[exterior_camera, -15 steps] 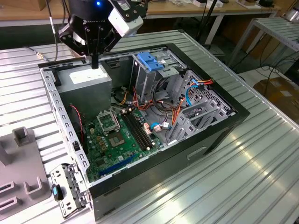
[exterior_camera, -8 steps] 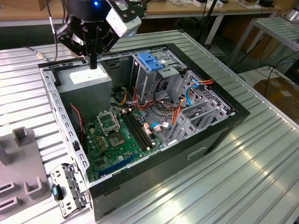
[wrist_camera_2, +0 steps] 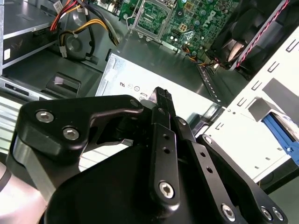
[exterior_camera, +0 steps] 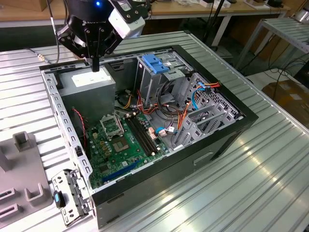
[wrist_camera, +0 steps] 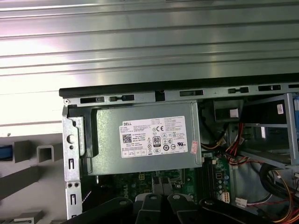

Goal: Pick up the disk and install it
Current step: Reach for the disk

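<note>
A ribbed metal bench (exterior_camera: 270,159) carries an open computer case (exterior_camera: 219,145) lying on its side. A grey fixture (exterior_camera: 29,193) stands just beside it at the exterior view's left.

The tool (exterior_camera: 95,64) hangs point-down over the power supply (exterior_camera: 89,84) in the case's far corner, close above its lid but apart from it. In the second wrist view its fingers (wrist_camera_2: 163,112) stand pressed together with nothing between them.

The disk (wrist_camera_2: 282,135) appears to be the blue-edged piece lying in the fixture, just past a grey post (wrist_camera_2: 268,105). This is a judgement, since little of it shows. On that reading it lies outside the case, off toward the exterior view's left from the tool. The case's slotted side wall (exterior_camera: 63,111) stands upright between the two. Too little of the disk is in view to tell how its long axis runs.

Above the wall the air is open, and the fixture has nothing overhanging it. On the tool's other side the drive cage (exterior_camera: 159,82), its blue bracket (exterior_camera: 154,65) and loose cables (exterior_camera: 178,116) crowd the case, well apart from the tool.
</note>
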Robot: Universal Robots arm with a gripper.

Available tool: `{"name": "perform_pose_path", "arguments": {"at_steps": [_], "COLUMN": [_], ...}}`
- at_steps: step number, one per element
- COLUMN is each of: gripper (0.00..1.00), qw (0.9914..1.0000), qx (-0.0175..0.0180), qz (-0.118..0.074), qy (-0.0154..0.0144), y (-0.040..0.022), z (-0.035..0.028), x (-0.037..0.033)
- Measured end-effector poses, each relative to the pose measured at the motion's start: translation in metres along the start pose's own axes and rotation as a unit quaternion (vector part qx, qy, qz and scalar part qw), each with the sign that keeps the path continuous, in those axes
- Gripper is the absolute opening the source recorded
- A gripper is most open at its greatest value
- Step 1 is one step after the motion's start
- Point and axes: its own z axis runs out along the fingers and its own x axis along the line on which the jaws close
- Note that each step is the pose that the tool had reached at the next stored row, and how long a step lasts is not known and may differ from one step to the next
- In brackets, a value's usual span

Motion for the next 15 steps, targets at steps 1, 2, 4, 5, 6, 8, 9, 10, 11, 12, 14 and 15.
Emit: {"name": "perform_pose_path", "arguments": {"at_steps": [1, 2, 4, 5, 6, 8, 9, 10, 11, 12, 14, 15], "gripper": [0.11, 0.11, 0.11, 0.11, 0.11, 0.11, 0.11, 0.11, 0.11, 0.11, 0.11, 0.11], "qw": [1.00000, 1.00000, 1.00000, 1.00000, 1.00000, 1.00000, 1.00000, 1.00000, 1.00000, 1.00000, 1.00000, 1.00000], "qx": [0.0000, 0.0000, 0.0000, 0.0000, 0.0000, 0.0000, 0.0000, 0.0000, 0.0000, 0.0000, 0.0000, 0.0000], "qz": [0.000, 0.000, 0.000, 0.000, 0.000, 0.000, 0.000, 0.000, 0.000, 0.000, 0.000, 0.000], "qy": [0.0000, 0.0000, 0.0000, 0.0000, 0.0000, 0.0000, 0.0000, 0.0000, 0.0000, 0.0000, 0.0000, 0.0000], "y": [0.0000, 0.0000, -0.0001, -0.0001, -0.0001, -0.0001, -0.0002, -0.0002, -0.0002, -0.0002, -0.0003, -0.0003], "z": [0.0000, 0.0000, 0.0000, -0.0001, 0.0000, -0.0001, -0.0001, -0.0001, -0.0001, -0.0001, -0.0001, -0.0001], "x": [0.0002, 0.0004, 0.0009, 0.0012, 0.0014, 0.0020, 0.0023, 0.0026, 0.0028, 0.0030, 0.0037, 0.0040]}}
